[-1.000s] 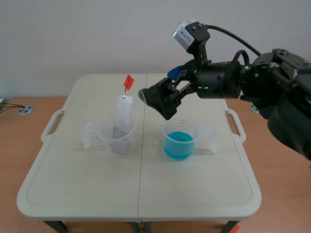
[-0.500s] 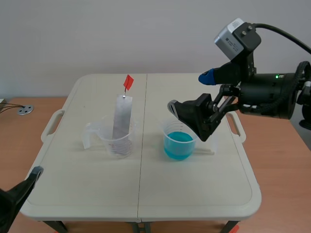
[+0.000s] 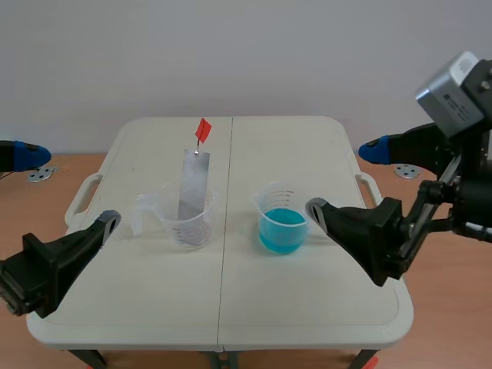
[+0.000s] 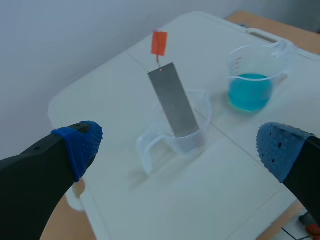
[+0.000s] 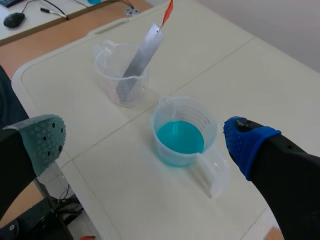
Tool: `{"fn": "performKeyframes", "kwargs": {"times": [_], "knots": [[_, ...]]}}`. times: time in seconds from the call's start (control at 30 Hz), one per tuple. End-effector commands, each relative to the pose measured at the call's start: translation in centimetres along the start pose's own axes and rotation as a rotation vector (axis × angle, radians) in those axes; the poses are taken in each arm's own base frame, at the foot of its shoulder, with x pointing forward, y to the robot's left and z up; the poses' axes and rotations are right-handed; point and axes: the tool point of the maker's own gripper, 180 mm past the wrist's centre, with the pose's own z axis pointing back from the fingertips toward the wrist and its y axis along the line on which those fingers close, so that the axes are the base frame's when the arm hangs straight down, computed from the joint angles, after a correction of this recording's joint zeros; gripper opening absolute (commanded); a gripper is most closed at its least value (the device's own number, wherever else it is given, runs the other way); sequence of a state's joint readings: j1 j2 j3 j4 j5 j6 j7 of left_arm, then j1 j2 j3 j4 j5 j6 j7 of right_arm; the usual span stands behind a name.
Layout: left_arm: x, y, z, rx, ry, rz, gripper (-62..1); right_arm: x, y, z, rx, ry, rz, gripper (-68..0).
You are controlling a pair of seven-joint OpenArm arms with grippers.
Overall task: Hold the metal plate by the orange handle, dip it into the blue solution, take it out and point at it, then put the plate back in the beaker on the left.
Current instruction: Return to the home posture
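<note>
The metal plate [image 3: 192,188] stood in the clear beaker [image 3: 184,224] on the left half of the table [image 3: 231,307]. Its lower end was down inside the beaker and its upper part rested against the rim. Its long axis ran close to upright. In the scene view the top end tipped slightly toward the table's middle seam, and from the right wrist view the plate [image 5: 140,57] leaned away from that gripper. The orange handle [image 3: 203,129], a small flag on a thin stem, sat at the top end and pointed up, clear of the beaker. Nothing was gripping it.

The second beaker [image 3: 283,223] stood on the right half of the table, well apart from the first, and held the blue solution [image 3: 283,221].

The left gripper [image 3: 71,189] hung high by the table's near left edge, with its fingers spread wide and nothing between them. In its own wrist view the plate and its beaker [image 4: 182,130] stood ahead of the gap. The right gripper [image 3: 344,178] hovered just to the right of the blue beaker. Its fingers were also spread wide and held nothing, and its wrist view showed the blue beaker [image 5: 182,132] ahead of the gap between its pads.
</note>
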State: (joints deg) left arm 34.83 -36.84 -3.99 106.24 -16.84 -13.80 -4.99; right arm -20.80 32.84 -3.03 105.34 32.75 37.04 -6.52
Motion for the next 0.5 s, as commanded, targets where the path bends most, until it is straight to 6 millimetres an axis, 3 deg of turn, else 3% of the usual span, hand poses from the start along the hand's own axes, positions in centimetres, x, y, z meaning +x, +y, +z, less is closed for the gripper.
{"fn": "performKeyframes", "kwargs": {"times": [0.0,0.23,0.47], "knots": [[1.2,-0.3,-0.4,-0.028,-0.044,0.003,1.4,0.9,-0.5,0.4,-0.017,-0.034,0.008,-1.2],[2.9,-1.5,-1.9,-0.099,-0.094,0.015,1.4,0.1,-1.1,2.3,-0.069,-0.033,-0.011,-1.2],[3.3,-2.8,-2.9,-0.143,-0.097,0.021,1.4,0.0,-1.6,2.7,-0.088,-0.027,-0.009,-1.2]]}}
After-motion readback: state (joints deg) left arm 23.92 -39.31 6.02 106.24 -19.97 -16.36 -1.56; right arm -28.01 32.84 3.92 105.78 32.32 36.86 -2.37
